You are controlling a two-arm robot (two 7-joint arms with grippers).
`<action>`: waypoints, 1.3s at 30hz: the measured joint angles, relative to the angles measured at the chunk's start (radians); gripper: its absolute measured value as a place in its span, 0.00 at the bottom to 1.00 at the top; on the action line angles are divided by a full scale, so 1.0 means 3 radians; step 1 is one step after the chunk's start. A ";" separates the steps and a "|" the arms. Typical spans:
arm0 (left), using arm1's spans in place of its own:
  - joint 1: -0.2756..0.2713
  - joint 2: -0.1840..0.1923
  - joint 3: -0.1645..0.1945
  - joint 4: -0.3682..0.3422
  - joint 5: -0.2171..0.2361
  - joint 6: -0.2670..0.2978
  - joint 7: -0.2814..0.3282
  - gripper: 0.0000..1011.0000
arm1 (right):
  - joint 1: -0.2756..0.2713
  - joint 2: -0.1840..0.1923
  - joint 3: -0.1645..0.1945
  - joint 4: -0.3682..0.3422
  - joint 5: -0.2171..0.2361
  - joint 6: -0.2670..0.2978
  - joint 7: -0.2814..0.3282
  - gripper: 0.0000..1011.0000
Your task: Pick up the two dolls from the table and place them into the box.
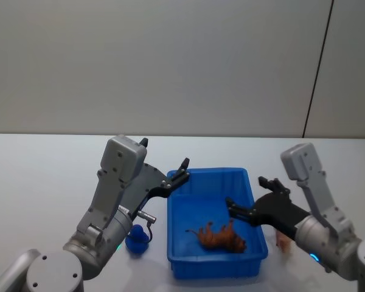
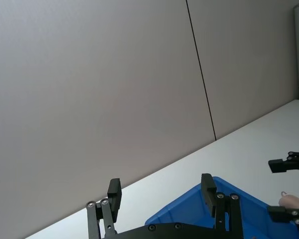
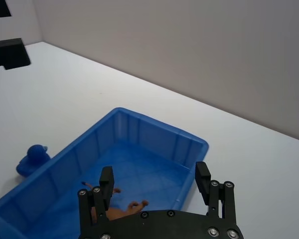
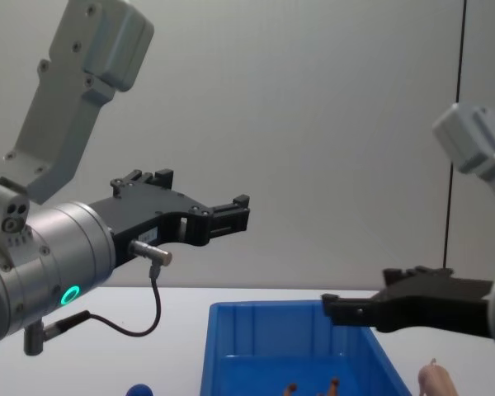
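The blue box (image 1: 177,243) stands on the white table (image 1: 48,170) between my arms. A brown four-legged doll (image 1: 218,237) lies inside it, also seen in the right wrist view (image 3: 117,206). A dark blue rounded doll (image 1: 135,238) sits on the table just left of the box (image 3: 159,127). A pale pink doll (image 1: 283,242) rests right of the box, partly hidden by my right arm. My left gripper (image 1: 179,173) hangs open and empty above the box's left rim. Open and empty too, my right gripper (image 1: 246,193) hovers over the box's right side.
A plain grey wall (image 1: 170,61) with a dark vertical seam rises behind the table. Bare tabletop stretches behind the box (image 2: 189,209) and to both sides. A cable (image 4: 140,318) loops under my left wrist.
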 joint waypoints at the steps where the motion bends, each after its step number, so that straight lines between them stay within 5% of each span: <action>1: 0.0000 0.0000 0.0000 0.0000 0.0000 0.0000 0.0000 0.99 | -0.0028 0.0022 0.0014 -0.0026 0.0009 -0.0011 -0.0039 0.99; 20: 0.0000 0.0000 0.0000 0.0000 0.0000 0.0000 0.0000 0.99 | -0.0283 0.0211 0.0131 -0.0166 0.0150 0.0085 -0.0339 0.99; 39: 0.0000 0.0000 0.0000 0.0000 0.0000 0.0000 0.0000 0.99 | -0.0370 0.0225 0.0124 0.0044 0.0109 0.0141 -0.0492 0.99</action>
